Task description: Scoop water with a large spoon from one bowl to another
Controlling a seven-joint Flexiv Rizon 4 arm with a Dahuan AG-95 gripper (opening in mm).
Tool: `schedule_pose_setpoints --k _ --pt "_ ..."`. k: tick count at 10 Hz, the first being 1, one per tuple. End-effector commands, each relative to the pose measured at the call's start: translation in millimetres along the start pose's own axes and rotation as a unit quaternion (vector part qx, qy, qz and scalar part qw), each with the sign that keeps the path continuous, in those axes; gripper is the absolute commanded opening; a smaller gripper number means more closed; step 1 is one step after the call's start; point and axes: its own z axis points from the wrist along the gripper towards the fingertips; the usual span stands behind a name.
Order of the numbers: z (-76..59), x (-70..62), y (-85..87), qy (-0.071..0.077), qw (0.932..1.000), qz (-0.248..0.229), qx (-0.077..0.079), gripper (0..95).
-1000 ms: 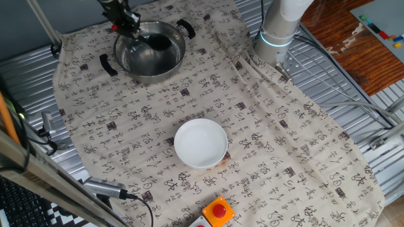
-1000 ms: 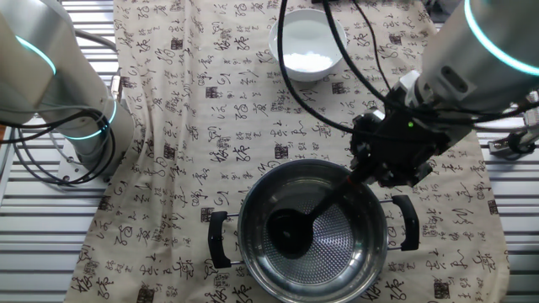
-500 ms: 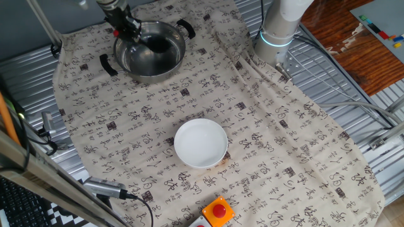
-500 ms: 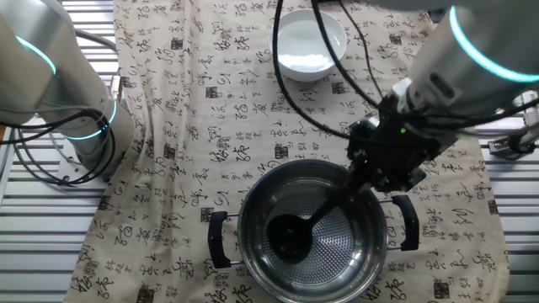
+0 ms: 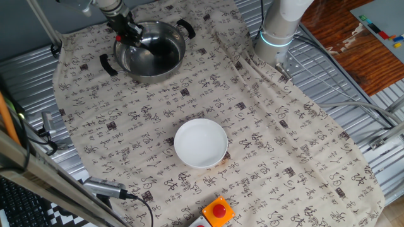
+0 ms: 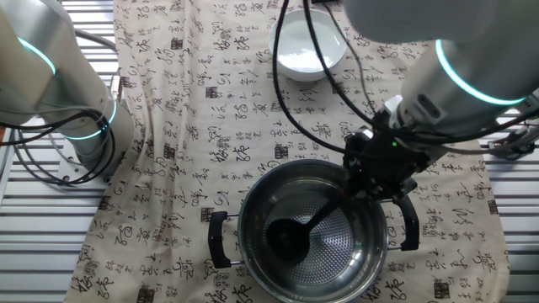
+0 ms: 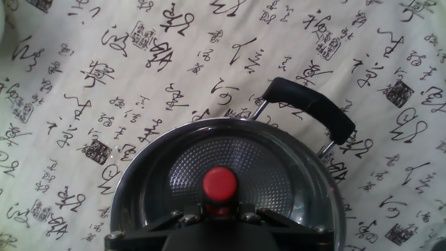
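Note:
The steel pot [image 5: 136,63] stands at the far left of the patterned cloth; it also shows in the other fixed view [image 6: 337,265] and in the hand view [image 7: 146,181]. My gripper [image 5: 124,29] is at the pot's rim, shut on the black ladle's handle [image 6: 324,215]. The ladle's scoop [image 6: 288,240] sits low inside the pot, also seen in one fixed view [image 5: 161,45]. In the hand view the handle's red end [image 7: 219,183] sticks out just beyond my gripper [image 7: 219,210]. The white bowl [image 5: 201,143] sits apart near the cloth's middle, and at the top of the other fixed view [image 6: 310,46].
A red button box [image 5: 218,211] sits at the front edge of the cloth. A second arm's base [image 5: 278,31] stands at the back right, also in the other fixed view [image 6: 80,118]. Cables [image 6: 320,101] hang above the cloth between bowl and pot. The pot's black side handle [image 7: 313,111] juts out.
My gripper has shifted slightly along the pot's rim and a little lower, tilting the ladle's handle. The scoop has stayed inside the pot. The white bowl has not moved.

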Motion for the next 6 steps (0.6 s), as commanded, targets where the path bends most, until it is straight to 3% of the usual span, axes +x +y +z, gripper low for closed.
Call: schedule_pose_setpoints --k 1,4,5,6 --pt "1.4 -1.7 -0.9 -0.002 1.0000 0.000 -0.001 19.0" --pt "2.4 -2.6 -0.5 -0.004 1.0000 -0.001 0.001 19.0" --pt "3.7 -3.6 -0.2 -0.006 1.0000 0.000 0.001 38.0" --pt "4.3 -4.3 0.2 -0.006 1.0000 0.001 0.002 38.0"
